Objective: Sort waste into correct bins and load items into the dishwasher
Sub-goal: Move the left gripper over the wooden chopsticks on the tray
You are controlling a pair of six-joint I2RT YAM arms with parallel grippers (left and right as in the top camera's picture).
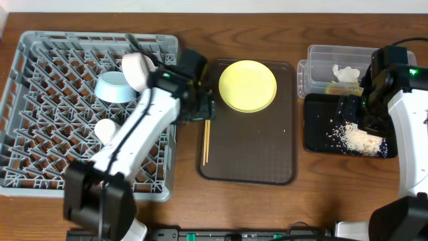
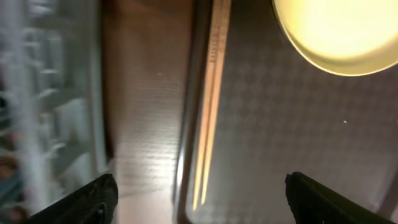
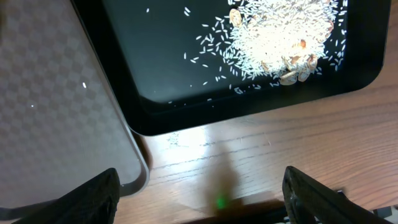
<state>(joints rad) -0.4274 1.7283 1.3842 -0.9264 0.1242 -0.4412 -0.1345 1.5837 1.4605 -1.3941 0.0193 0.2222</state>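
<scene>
The grey dish rack point(image 1: 40, 154) holds the light blue bowl point(image 1: 114, 88), the white bowl point(image 1: 137, 70) and the small white cup point(image 1: 105, 128). The yellow plate point(image 1: 247, 86) and the wooden chopsticks point(image 1: 206, 140) lie on the brown serving tray. My left gripper point(image 1: 202, 107) is open and empty above the tray's left edge. In the left wrist view it point(image 2: 199, 186) straddles the chopsticks point(image 2: 208, 124), with the plate point(image 2: 339, 31) ahead. The black tray point(image 1: 317, 134) holds rice scraps point(image 1: 354, 138). The clear tub point(image 1: 321, 57) holds the napkin point(image 1: 346, 73). My right gripper point(image 1: 354, 110) is open and empty; the right wrist view point(image 3: 199, 186) shows it over bare table beside the rice point(image 3: 280, 31).
The dark brown serving tray point(image 1: 254, 161) sits mid-table between the rack and the bins; its corner shows in the right wrist view point(image 3: 56, 93). The rack's edge point(image 2: 50, 106) is left of my left gripper. A narrow strip of wood lies between rack and tray.
</scene>
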